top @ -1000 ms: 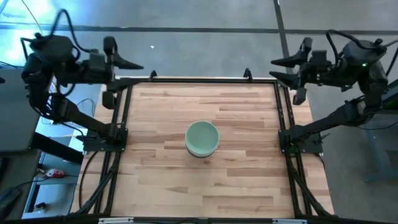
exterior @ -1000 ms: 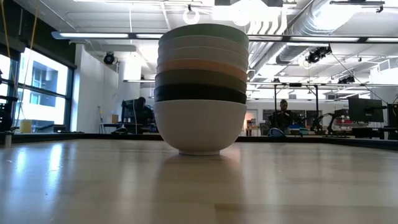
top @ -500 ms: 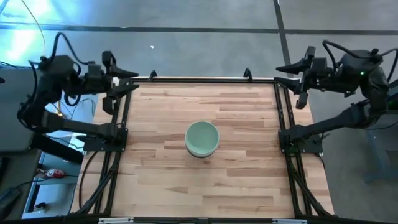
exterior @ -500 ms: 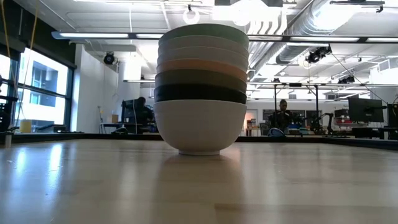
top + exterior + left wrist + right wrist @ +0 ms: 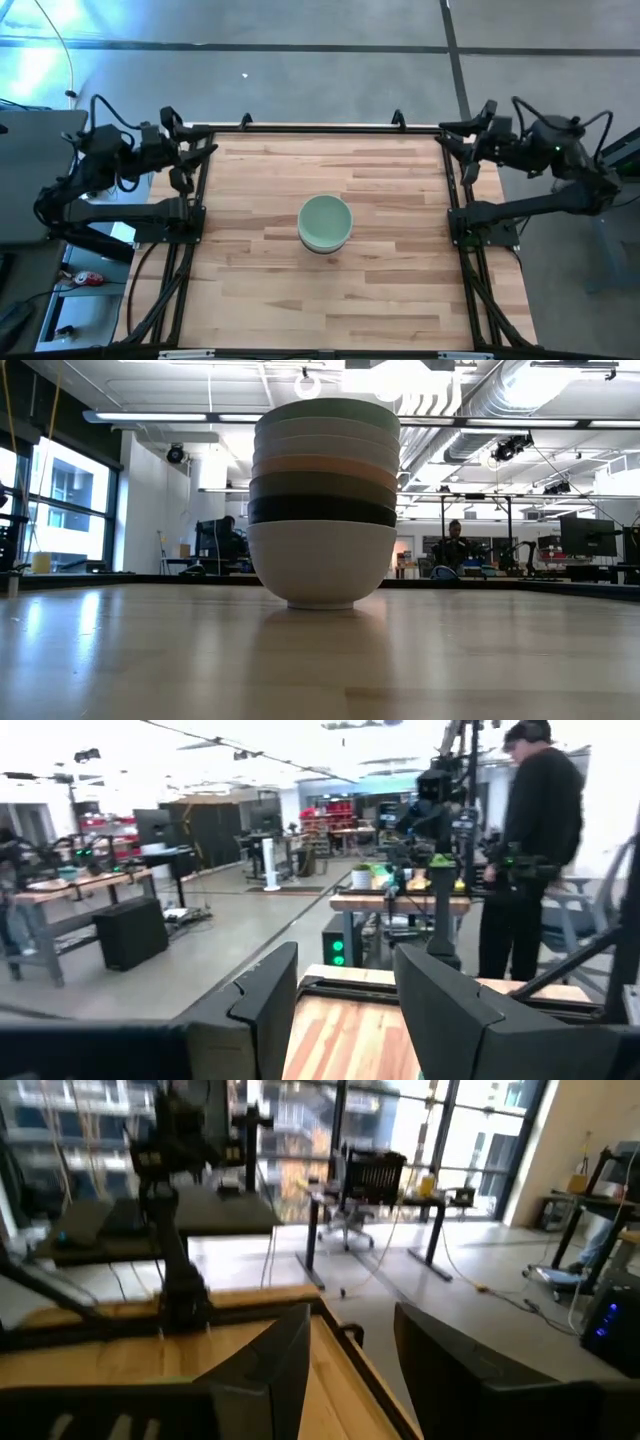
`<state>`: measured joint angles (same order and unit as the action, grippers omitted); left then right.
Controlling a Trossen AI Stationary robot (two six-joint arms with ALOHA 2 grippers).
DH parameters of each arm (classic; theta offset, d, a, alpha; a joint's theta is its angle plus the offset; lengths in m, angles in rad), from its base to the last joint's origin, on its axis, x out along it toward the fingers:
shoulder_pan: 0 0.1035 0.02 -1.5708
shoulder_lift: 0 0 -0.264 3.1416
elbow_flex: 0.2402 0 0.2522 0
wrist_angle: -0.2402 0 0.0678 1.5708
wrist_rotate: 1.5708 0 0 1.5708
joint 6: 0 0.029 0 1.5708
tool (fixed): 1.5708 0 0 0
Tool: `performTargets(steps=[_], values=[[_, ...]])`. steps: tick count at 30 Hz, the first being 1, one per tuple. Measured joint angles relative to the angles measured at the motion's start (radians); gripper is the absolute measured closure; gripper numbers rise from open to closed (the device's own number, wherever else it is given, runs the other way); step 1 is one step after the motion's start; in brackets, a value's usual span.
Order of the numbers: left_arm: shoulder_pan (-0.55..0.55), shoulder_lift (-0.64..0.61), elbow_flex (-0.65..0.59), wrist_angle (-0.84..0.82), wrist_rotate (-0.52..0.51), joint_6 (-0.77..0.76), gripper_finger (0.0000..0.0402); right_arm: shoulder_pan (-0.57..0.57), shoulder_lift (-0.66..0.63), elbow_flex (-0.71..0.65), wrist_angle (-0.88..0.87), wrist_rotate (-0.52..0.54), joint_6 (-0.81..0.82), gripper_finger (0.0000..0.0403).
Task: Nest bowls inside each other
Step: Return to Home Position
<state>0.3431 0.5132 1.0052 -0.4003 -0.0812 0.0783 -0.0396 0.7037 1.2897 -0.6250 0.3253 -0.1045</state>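
Both dark arms folded down and back. The left gripper [image 5: 198, 151] sank toward the light wooden tabletop's [image 5: 400, 290] far corner, still well below its fingers [image 5: 268, 1002]. The right gripper [image 5: 455, 141] dropped likewise toward its own corner.

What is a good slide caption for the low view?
Seven nested bowls stand on the wooden table, pale green bowl on top.

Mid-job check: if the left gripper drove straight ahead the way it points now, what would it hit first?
Probably nothing on the table. The left gripper points along the far edge, clear of the bowl stack in the middle. First in line looks like the right gripper opposite, though depth is unclear.
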Motion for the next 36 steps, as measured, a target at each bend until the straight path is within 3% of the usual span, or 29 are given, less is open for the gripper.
performTargets(steps=[6, 17, 24, 36], values=[[0.000, -0.037, -0.091, 0.009, -0.030, -0.031, 0.0245, 0.000, -0.128, -0.180, 0.127, 0.001, 0.049, 0.0263], [0.000, -0.156, -0.335, 0.087, -0.012, -0.130, 0.0245, 0.000, -0.310, -0.428, 0.158, -0.003, 0.211, 0.0263], [0.000, -0.306, -0.497, 0.118, 0.040, -0.181, 0.0245, 0.000, -0.396, -0.533, 0.169, -0.088, 0.265, 0.0263], [-0.001, -0.458, -0.635, 0.109, 0.113, -0.146, 0.0245, 0.001, -0.427, -0.752, 0.318, -0.210, 0.237, 0.0263]])
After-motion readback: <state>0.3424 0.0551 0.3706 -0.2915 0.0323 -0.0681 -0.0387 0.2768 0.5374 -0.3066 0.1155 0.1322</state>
